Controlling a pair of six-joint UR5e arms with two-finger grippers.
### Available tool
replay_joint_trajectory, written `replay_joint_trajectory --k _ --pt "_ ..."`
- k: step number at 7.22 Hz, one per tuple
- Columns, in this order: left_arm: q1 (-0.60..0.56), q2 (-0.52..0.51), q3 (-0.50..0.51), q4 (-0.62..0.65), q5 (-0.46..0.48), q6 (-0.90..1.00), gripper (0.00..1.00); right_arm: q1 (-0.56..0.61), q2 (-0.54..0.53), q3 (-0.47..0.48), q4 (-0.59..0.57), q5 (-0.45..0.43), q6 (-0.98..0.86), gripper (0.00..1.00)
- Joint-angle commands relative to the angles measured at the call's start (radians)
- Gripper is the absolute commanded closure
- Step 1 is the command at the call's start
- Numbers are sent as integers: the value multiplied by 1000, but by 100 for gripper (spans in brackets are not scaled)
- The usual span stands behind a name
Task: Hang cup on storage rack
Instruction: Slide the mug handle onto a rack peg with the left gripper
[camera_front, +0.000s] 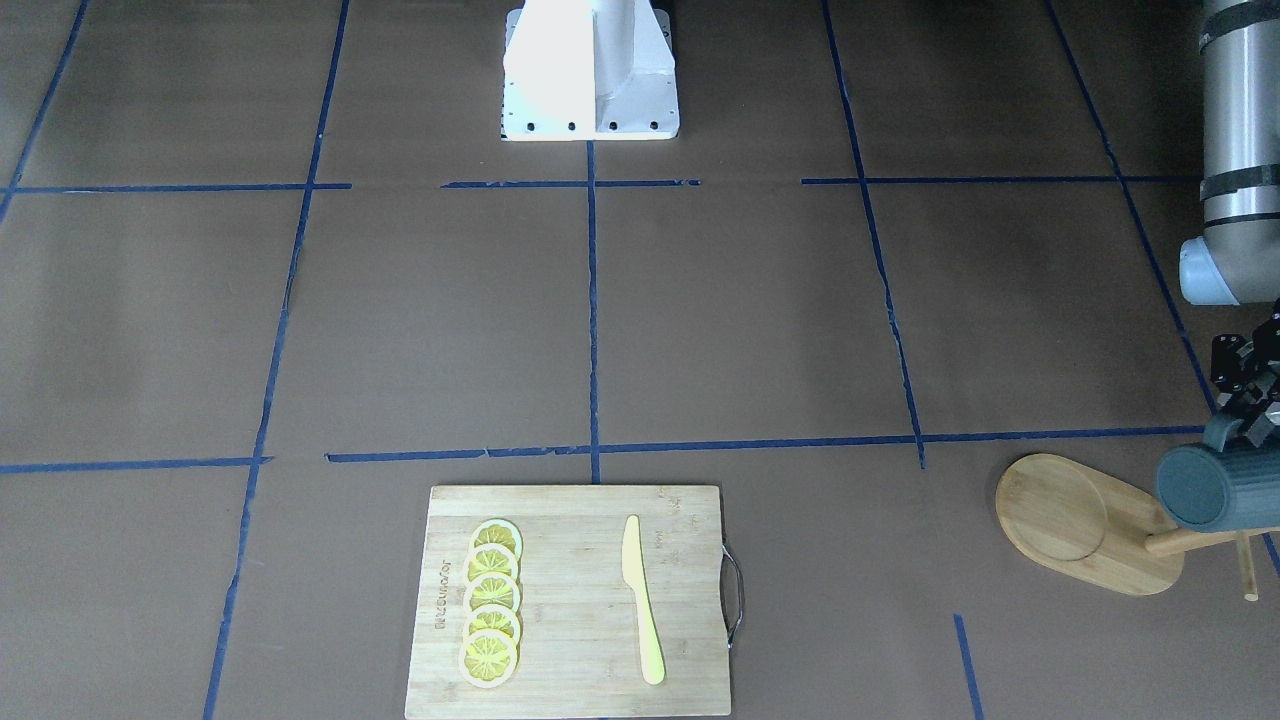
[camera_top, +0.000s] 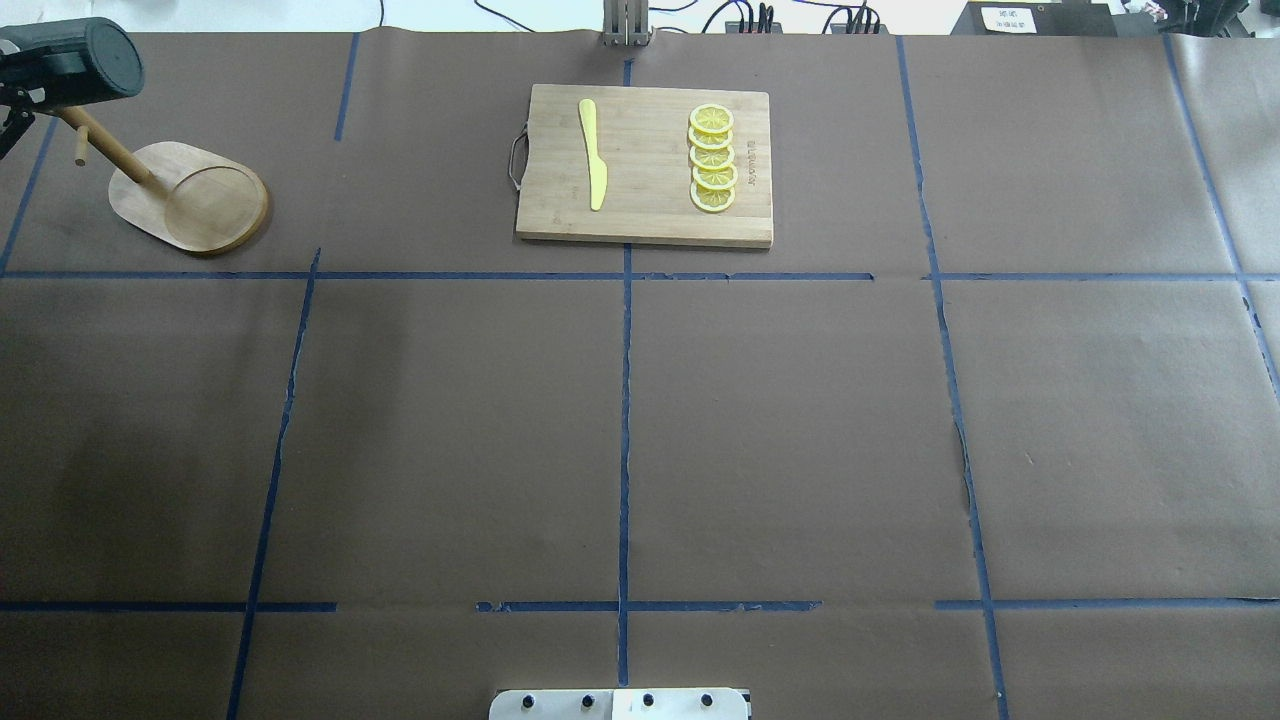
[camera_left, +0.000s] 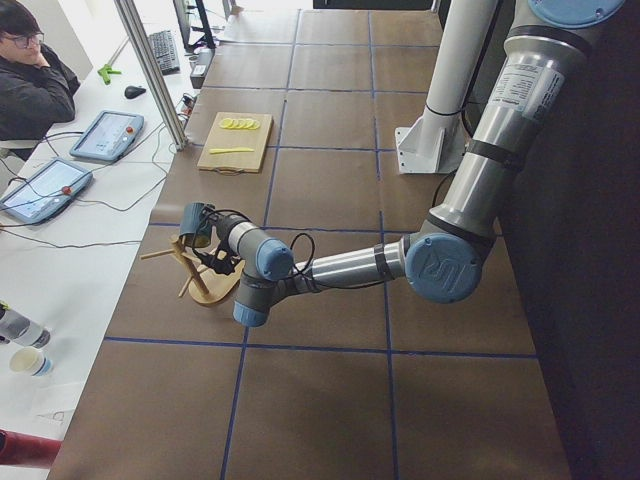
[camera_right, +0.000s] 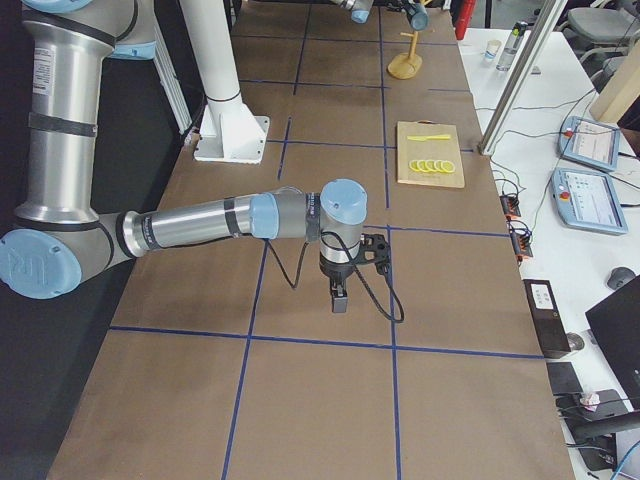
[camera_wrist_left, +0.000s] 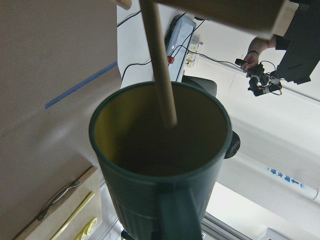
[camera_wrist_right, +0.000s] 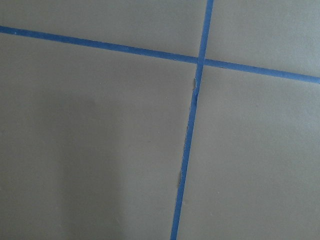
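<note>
The dark teal-grey ribbed cup (camera_front: 1215, 490) is held on its side in the air beside the top of the bamboo storage rack (camera_front: 1085, 522). It also shows at the far left in the overhead view (camera_top: 85, 60). My left gripper (camera_front: 1243, 420) is shut on the cup at its handle side. In the left wrist view the cup's yellow inside (camera_wrist_left: 150, 145) faces the camera and a thin rack peg (camera_wrist_left: 160, 65) reaches across its mouth. My right gripper (camera_right: 340, 300) hangs over bare table, and I cannot tell whether it is open or shut.
A bamboo cutting board (camera_front: 575, 650) with a yellow knife (camera_front: 640, 600) and several lemon slices (camera_front: 492, 615) lies mid-table on the operators' side. The robot's white base (camera_front: 590, 70) stands opposite. An operator (camera_left: 30, 80) sits by tablets beyond the table edge.
</note>
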Motion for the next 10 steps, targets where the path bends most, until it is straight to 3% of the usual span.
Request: replay_joint_trajectory --k 1,3,4,5,10 --pt "0 1 23 0 0 0 100 0 0 6 0 0 0 0" --pt "0 1 36 0 2 1 94 0 -2 8 0 0 0 0" --pt "1 -2 40 0 3 3 63 2 -2 8 0 0 0 0" --pt "1 -5 48 0 3 7 1 2 -2 8 0 0 0 0" --pt "0 9 36 -31 -11 27 0 0 -2 8 0 0 2 0"
